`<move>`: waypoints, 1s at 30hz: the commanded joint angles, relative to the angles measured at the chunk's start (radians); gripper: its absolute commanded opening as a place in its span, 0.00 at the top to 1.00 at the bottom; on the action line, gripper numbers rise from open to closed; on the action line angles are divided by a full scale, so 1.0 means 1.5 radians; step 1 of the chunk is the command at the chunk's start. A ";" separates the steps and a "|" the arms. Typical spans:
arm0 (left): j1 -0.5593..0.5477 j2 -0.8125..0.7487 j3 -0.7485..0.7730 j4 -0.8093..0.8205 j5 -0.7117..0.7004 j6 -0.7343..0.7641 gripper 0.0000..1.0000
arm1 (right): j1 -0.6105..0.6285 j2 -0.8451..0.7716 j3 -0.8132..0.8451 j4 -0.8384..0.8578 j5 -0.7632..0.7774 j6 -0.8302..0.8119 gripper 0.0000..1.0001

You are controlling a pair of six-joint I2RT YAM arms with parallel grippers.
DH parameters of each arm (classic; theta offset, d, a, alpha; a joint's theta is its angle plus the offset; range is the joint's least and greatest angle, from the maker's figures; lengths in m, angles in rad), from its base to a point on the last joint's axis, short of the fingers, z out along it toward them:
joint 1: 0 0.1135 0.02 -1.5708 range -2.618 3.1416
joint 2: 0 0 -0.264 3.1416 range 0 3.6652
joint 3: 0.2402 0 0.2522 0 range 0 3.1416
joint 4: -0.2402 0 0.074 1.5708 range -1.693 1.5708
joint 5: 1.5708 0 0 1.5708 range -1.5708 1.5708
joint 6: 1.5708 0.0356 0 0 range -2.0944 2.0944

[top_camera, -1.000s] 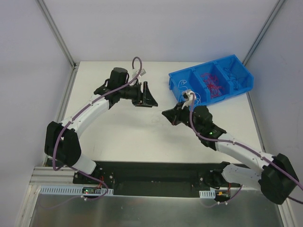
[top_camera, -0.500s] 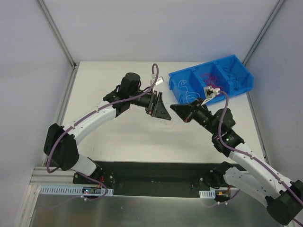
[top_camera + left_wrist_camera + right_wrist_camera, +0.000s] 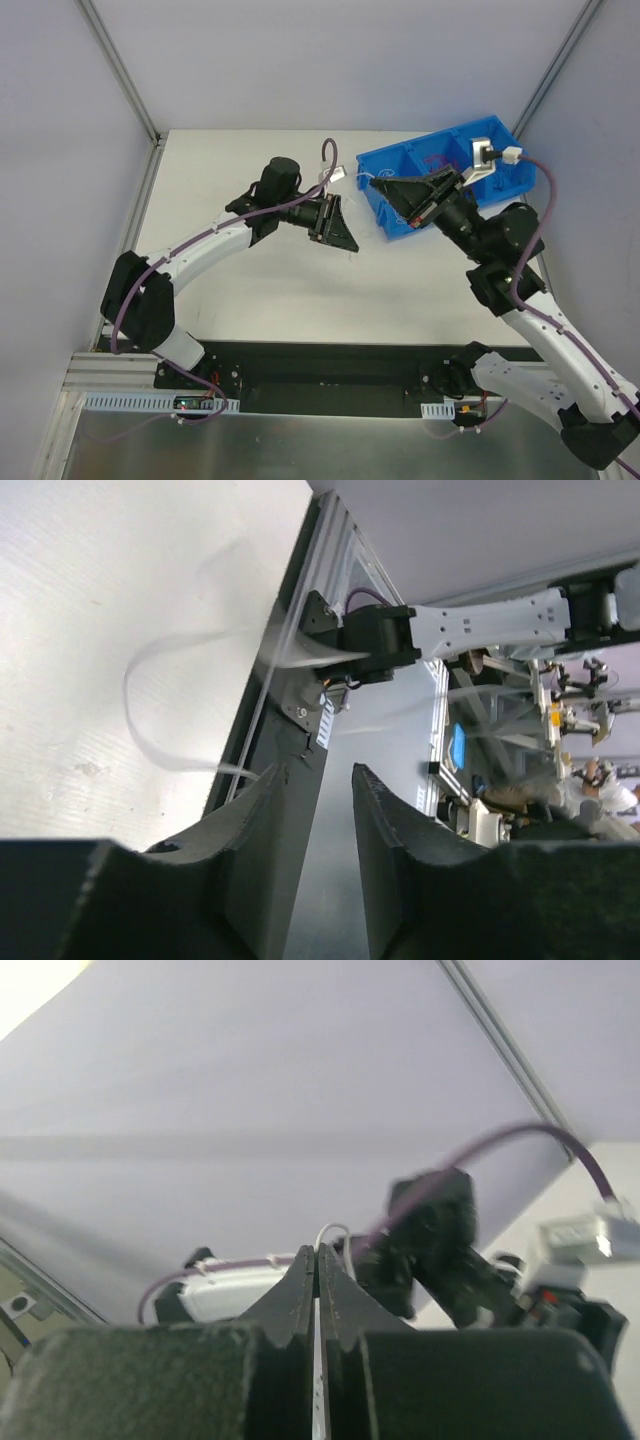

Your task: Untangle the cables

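1. The right gripper (image 3: pixel 318 1252), clenched on a thin white cable (image 3: pixel 331 1228), hovers at the blue bin's (image 3: pixel 388 212) left compartment.
2. The left gripper (image 3: pixel 318 775) is released, jaws apart; the cable loops above the desk (image 3: pixel 120 570) beside one fingertip.

Left end effector (image 3: pixel 318 780) parted; right end effector (image 3: pixel 317 1255) clamped tight, raised.

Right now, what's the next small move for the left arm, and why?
Probably close the left gripper on the white wire. Its jaws stand apart, and the wire loops in toward them; the right gripper is shut with white wire at its tip. Whether the wire lies between the left jaws is unclear, so close gently.
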State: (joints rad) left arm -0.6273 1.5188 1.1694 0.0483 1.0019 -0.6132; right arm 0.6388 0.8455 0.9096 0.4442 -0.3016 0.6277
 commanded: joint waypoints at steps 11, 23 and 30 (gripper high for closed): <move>0.058 -0.040 -0.005 0.008 -0.024 -0.006 0.58 | -0.001 0.029 0.217 -0.171 0.020 -0.095 1.00; 0.049 -0.067 -0.046 0.210 0.078 -0.088 0.25 | -0.002 0.046 0.264 -0.178 0.028 -0.110 1.00; 0.046 -0.061 -0.056 0.244 0.083 -0.116 0.26 | -0.002 0.049 0.286 -0.179 0.046 -0.104 1.00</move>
State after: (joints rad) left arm -0.5503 1.4315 1.0966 0.3054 1.0775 -0.7490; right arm 0.6388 0.9287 1.2907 0.1429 -0.2596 0.4774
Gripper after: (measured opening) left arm 0.719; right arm 0.009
